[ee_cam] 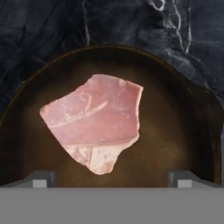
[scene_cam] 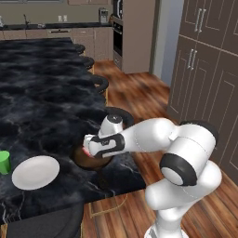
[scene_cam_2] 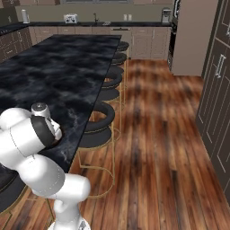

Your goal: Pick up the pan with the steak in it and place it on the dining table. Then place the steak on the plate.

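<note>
In the left base view the robot's wrist covers most of the pan [scene_cam: 86, 160] and almost all of the steak [scene_cam: 85, 149]. The green cup [scene_cam: 4, 162] is cut by the edge at 9 o'clock. In the hand view the pan's rim leaves the picture at 9 o'clock.

Soft, even light; slight blur.

Wide-open gripper [ee_cam: 112, 178] hangs right over the steak [ee_cam: 94, 124], nothing between them, with the pan [ee_cam: 183, 131] rim ringing it. Bare dining table [scene_cam: 46, 93] lies between the pan and the plate [scene_cam: 36, 172]; a green cup [scene_cam: 4, 162] sits just beside the plate.
</note>
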Controlling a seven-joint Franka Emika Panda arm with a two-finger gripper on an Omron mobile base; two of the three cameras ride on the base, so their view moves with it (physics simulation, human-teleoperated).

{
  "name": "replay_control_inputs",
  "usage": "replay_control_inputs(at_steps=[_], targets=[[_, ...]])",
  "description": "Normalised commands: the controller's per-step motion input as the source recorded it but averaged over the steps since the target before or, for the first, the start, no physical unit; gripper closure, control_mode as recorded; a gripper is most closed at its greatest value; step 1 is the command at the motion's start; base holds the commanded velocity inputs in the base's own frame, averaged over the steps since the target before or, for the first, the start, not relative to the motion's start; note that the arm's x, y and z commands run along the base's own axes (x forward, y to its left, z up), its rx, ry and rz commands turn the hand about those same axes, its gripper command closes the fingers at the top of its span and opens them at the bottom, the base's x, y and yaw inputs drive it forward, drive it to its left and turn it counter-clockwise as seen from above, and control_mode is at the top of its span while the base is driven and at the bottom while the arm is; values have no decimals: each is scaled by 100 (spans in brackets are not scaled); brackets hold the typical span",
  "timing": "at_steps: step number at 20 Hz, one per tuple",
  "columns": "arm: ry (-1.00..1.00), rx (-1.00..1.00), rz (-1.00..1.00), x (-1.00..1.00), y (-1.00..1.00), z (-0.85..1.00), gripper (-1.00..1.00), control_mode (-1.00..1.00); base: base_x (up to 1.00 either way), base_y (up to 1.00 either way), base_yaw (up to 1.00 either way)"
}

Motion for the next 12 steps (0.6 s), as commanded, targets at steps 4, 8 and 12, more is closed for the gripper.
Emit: replay_control_inputs(at_steps=[4,8,12], targets=[[-6,0,0,5,0,-4,-100,-100,0,0,0],[-7,0,0,11,0,-7,-100,-100,0,0,0],[-3,0,0,9,0,-8,-100,-100,0,0,0]])
